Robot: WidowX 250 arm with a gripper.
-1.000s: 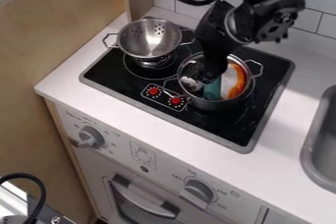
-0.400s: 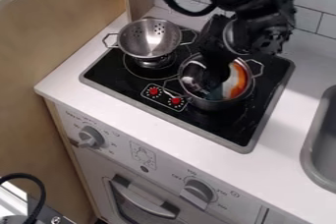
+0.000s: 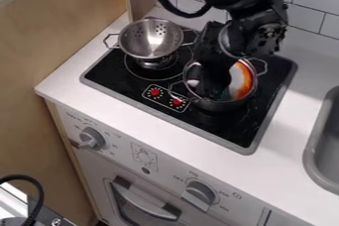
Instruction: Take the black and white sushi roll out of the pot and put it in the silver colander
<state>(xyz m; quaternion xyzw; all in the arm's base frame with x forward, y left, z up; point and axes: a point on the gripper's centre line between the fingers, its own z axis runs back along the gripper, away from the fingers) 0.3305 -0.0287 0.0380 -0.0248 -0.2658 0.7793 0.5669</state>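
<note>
The metal pot (image 3: 218, 105) surrounds the lowered end effector (image 3: 213, 88), its rim leaving little sideways room; whether that is open, closed or gripping something, I cannot tell. An orange-and-white item (image 3: 240, 80) lies just right of it inside the pot, partly hidden by the black arm, the contents beneath hard to make out. Upper left stands a colander (image 3: 151, 41); farther right, beyond the bench (image 3: 281, 136), is a cut-off sink (image 3: 310, 153).
</note>
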